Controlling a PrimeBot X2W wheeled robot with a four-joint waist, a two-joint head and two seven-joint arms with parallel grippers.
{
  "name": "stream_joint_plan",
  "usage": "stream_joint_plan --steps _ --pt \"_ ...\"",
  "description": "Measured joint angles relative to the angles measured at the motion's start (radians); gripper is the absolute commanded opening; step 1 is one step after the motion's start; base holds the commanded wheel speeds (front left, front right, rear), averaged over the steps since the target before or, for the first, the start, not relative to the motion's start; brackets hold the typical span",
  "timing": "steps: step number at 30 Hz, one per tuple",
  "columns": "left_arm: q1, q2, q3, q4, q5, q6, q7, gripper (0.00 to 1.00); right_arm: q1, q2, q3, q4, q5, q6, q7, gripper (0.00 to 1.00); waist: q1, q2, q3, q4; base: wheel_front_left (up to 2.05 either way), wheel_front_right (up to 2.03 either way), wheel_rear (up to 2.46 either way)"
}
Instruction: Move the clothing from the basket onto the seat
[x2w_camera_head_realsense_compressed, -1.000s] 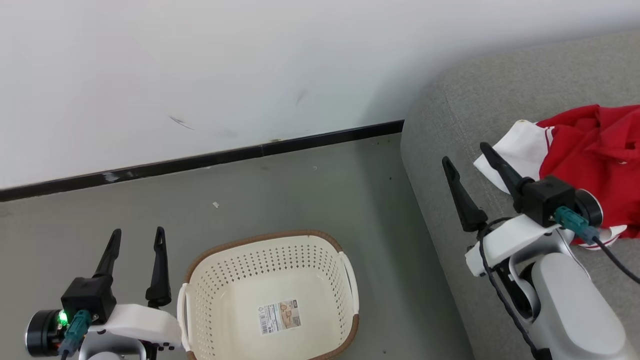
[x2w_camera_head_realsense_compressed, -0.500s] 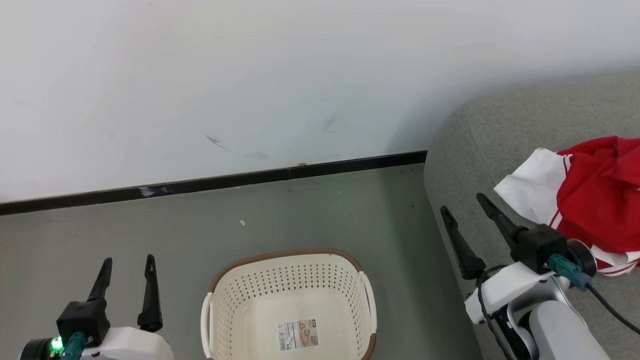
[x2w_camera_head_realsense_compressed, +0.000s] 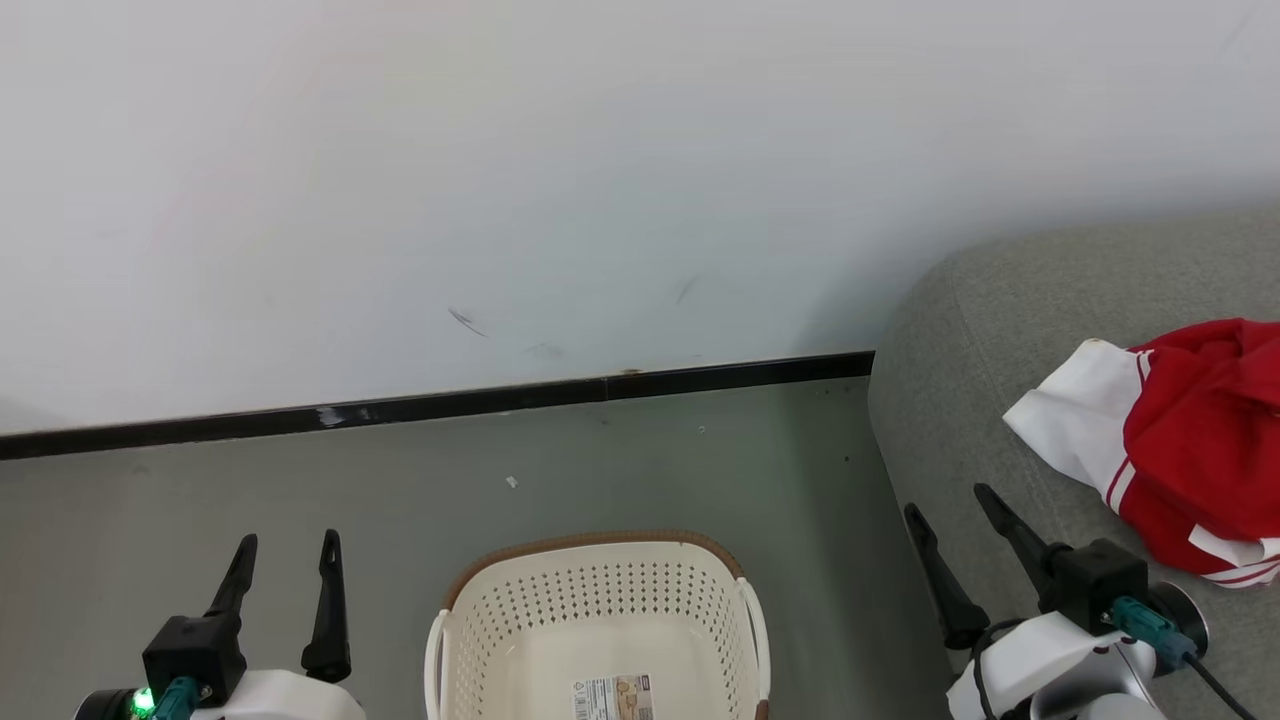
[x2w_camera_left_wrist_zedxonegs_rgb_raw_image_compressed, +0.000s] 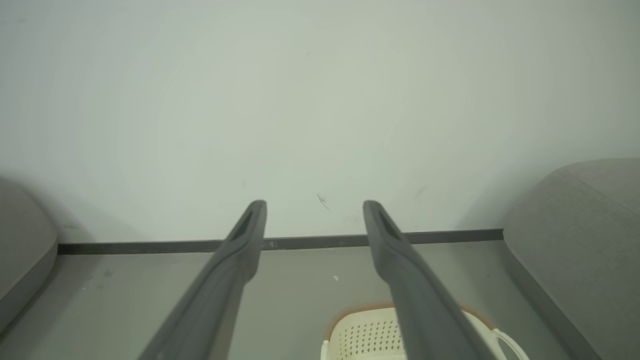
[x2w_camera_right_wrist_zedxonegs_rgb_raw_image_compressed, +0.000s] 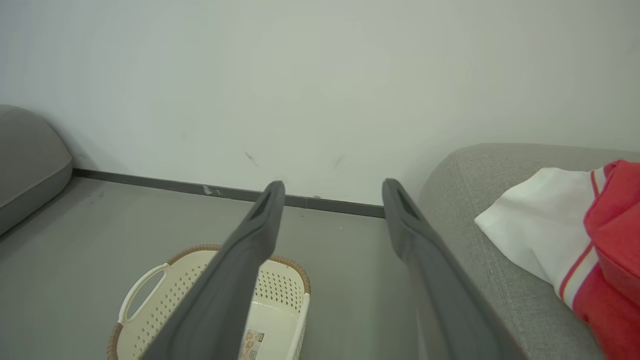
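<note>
The red clothing (x2w_camera_head_realsense_compressed: 1195, 450) with white trim lies bunched on the grey seat (x2w_camera_head_realsense_compressed: 1000, 330) at the right, seen again in the right wrist view as the clothing (x2w_camera_right_wrist_zedxonegs_rgb_raw_image_compressed: 575, 250) on the seat (x2w_camera_right_wrist_zedxonegs_rgb_raw_image_compressed: 465, 200). On the floor, the cream basket (x2w_camera_head_realsense_compressed: 600, 630) with a brown rim holds only a paper label; it appears as the basket (x2w_camera_right_wrist_zedxonegs_rgb_raw_image_compressed: 200, 295) and the basket (x2w_camera_left_wrist_zedxonegs_rgb_raw_image_compressed: 370, 332) in the wrist views. My right gripper (x2w_camera_head_realsense_compressed: 950, 500) stands open over the seat's left edge, apart from the clothing. Left of the basket, my left gripper (x2w_camera_head_realsense_compressed: 288, 545) is open with nothing between its fingers.
A white wall with a black skirting board (x2w_camera_head_realsense_compressed: 440, 405) runs behind the grey floor. Another grey cushion edge (x2w_camera_right_wrist_zedxonegs_rgb_raw_image_compressed: 25, 160) sits at the far left in both wrist views. Open floor lies between basket and wall.
The head camera has tilted up, so the basket, seat and both grippers sit lower in view. The right gripper has drawn back from the clothing toward the seat's left edge. Both grippers stayed open.
</note>
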Motion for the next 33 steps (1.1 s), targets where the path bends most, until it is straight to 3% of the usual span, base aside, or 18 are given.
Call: stream_joint_plan --steps 25,26,33 --pt "0.0 0.001 -0.013 0.018 -0.016 -0.021 0.005 1.0 0.069 0.003 0.015 -0.059 0.061 0.0 0.0 1.0 0.0 0.0 -0.033 0.014 0.0 0.0 0.0" --pt "0.0 0.001 -0.014 0.018 -0.016 -0.021 0.005 0.0 0.069 0.003 0.015 -0.06 0.061 0.0 0.0 0.0 0.0 0.0 -0.033 0.014 0.0 0.0 0.0" --pt "0.043 -0.054 -0.038 0.078 -0.018 -0.021 0.007 0.0 0.119 0.015 0.019 0.006 0.062 0.0 0.005 0.0 0.0001 0.0 -0.033 0.014 0.0 0.0 0.0"
